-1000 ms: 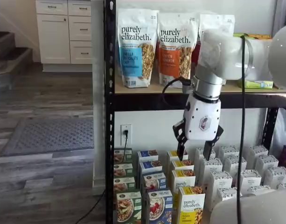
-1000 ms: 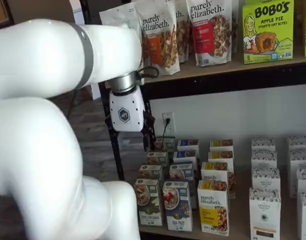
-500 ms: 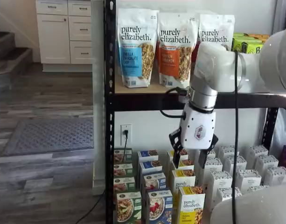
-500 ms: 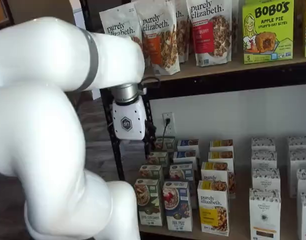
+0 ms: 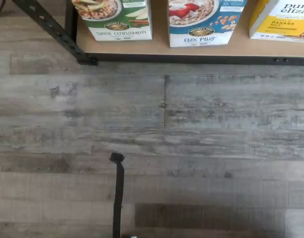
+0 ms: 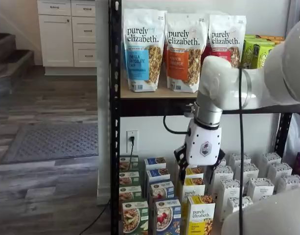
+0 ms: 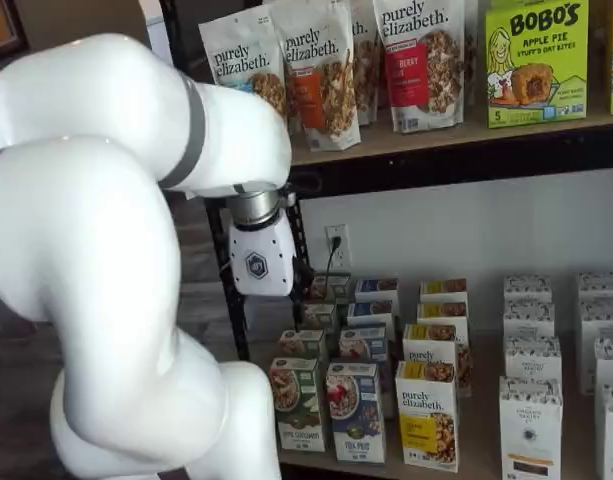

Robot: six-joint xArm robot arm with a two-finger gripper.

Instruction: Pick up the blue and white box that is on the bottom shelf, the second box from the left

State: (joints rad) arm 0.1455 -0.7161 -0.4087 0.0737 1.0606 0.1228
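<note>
The blue and white box (image 6: 167, 215) stands at the front of the bottom shelf (image 7: 486, 468), between a green-and-white box (image 6: 134, 218) and a yellow-and-white box (image 6: 201, 215). It also appears in a shelf view as the blue and white box (image 7: 354, 410). In the wrist view its lower front, the blue and white box (image 5: 204, 22) marked "flax plus", rests on the tan board of the bottom shelf (image 5: 191, 49). My gripper (image 6: 199, 170) hangs above the box rows, up and right of the blue box, open and holding nothing. In a shelf view the gripper (image 7: 298, 285) is side-on.
Granola bags (image 6: 142, 49) stand on the upper board. White boxes (image 6: 247, 181) fill the shelf's right part. The black rack post (image 6: 114, 117) and a wall outlet with its cord (image 6: 132, 141) are on the left. My white arm (image 7: 106, 250) covers much of one shelf view.
The gripper has come down and shifted left, closer to the box rows. Its fingers are still apart. No box has moved.
</note>
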